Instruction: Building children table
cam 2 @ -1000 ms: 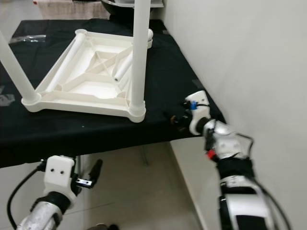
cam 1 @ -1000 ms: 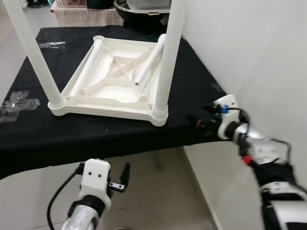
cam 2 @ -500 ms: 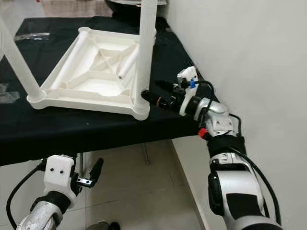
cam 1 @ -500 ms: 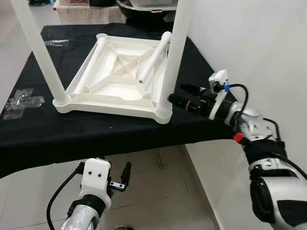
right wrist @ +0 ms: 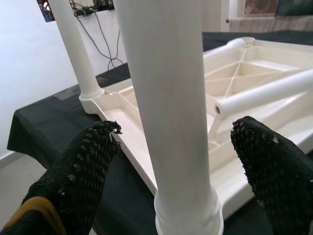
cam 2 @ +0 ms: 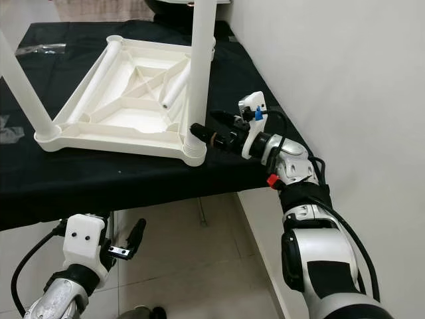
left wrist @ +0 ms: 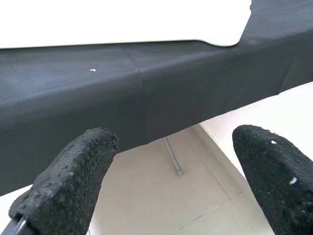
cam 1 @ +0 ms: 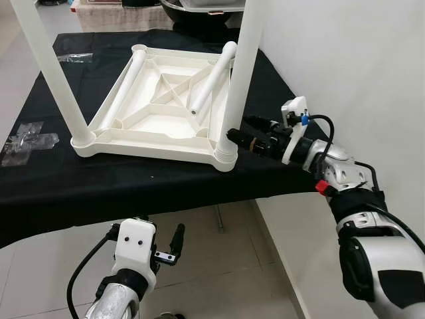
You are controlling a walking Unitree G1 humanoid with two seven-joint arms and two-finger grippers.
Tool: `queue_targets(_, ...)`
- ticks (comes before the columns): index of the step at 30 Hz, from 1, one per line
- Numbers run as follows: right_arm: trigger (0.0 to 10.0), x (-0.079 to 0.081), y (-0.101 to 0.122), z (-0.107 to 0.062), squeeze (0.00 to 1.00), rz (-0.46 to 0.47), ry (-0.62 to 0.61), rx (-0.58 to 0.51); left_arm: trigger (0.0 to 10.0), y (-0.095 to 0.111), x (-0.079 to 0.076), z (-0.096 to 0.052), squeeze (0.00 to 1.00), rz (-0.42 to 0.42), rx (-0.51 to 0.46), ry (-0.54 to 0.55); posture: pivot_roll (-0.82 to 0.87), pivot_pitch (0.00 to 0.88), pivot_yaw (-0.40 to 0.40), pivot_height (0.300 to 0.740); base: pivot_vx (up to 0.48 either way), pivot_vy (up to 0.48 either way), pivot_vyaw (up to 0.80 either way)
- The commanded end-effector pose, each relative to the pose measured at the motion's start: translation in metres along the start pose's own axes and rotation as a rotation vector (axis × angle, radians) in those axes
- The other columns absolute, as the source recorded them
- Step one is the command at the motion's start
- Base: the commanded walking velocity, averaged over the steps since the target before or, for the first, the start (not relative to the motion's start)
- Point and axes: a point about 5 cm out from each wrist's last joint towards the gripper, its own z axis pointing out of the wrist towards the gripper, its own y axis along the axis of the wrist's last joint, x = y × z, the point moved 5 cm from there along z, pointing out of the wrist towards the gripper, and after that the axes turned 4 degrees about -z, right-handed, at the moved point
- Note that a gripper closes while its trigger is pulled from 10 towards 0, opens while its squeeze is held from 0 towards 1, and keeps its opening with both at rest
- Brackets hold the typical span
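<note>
Right tool (cam 1: 234, 136) spread wide around upright leg (cam 1: 242, 66).

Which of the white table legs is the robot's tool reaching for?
The upright leg at the near right corner; the open right tool brackets its base. The other upright leg and two lying legs are farther.

The upturned table top (cam 1: 156, 113) and its legs, the fitted near-right leg (right wrist: 168, 98) included, are smooth cream-white plastic with a faint sheen. A matt black cloth (cam 1: 133, 186) with soft creases covers the desk. The right gripper (right wrist: 171, 161) has fingers (right wrist: 80, 171) with a rough, knobbly black rubber-like skin, as do the left gripper (left wrist: 171, 181) fingers (left wrist: 73, 176). The arm shells (cam 1: 372, 266) look glossy silver-white. Crinkled clear plastic wrap (cam 1: 26, 141) lies on the cloth. The floor tiles (cam 1: 219, 266) are pale and slightly glossy.
</note>
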Motion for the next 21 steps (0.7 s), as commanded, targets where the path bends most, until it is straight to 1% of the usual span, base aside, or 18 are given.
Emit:
queue_targets(1,10.0,0.002,-0.002,0.003,0.0,-0.006,0.01,0.007,10.0,-0.001,-0.002,-0.002,0.0,-0.005,0.004,-0.01,0.15,0.152,-0.107,0.74,0.0,0.0,0.0)
queue_targets(3,10.0,0.003,-0.001,0.009,0.0,-0.003,-0.002,0.004,10.0,0.0,-0.002,-0.001,0.0,-0.005,0.002,-0.011,0.15,0.158,-0.107,0.74,0.0,0.0,0.0)
queue_targets(7,10.0,0.004,0.0,0.014,0.0,-0.005,-0.01,0.0,10.0,0.0,-0.003,-0.001,0.0,-0.004,0.001,-0.01,0.15,0.156,-0.108,0.74,0.0,0.0,0.0)
queue_targets(10,10.0,0.004,-0.005,0.02,0.0,-0.01,-0.044,0.022,10.0,0.001,-0.004,-0.001,0.0,-0.005,-0.004,-0.012,0.15,0.159,-0.111,0.74,0.0,0.0,0.0)
queue_targets(14,10.0,0.004,-0.004,0.022,0.0,-0.011,-0.049,0.02,10.0,0.001,-0.004,-0.001,0.0,-0.006,-0.004,-0.011,0.15,0.161,-0.111,0.74,0.0,0.0,0.0)
queue_targets(16,10.0,0.008,-0.003,0.028,0.0,-0.013,-0.032,0.015,10.0,0.002,-0.005,-0.001,0.0,-0.009,-0.007,-0.017,0.15,0.161,-0.116,0.74,0.0,0.0,0.0)
queue_targets(19,10.0,0.01,-0.003,0.03,0.0,-0.014,-0.027,0.017,10.0,0.002,-0.006,-0.001,0.0,-0.01,-0.008,-0.02,0.15,0.161,-0.116,0.74,0.0,0.0,0.0)
queue_targets(21,10.0,0.014,-0.003,0.037,0.0,-0.016,-0.015,0.017,10.0,0.003,-0.009,-0.001,0.0,-0.007,-0.012,-0.034,0.14,0.162,-0.118,0.74,0.0,0.0,0.0)
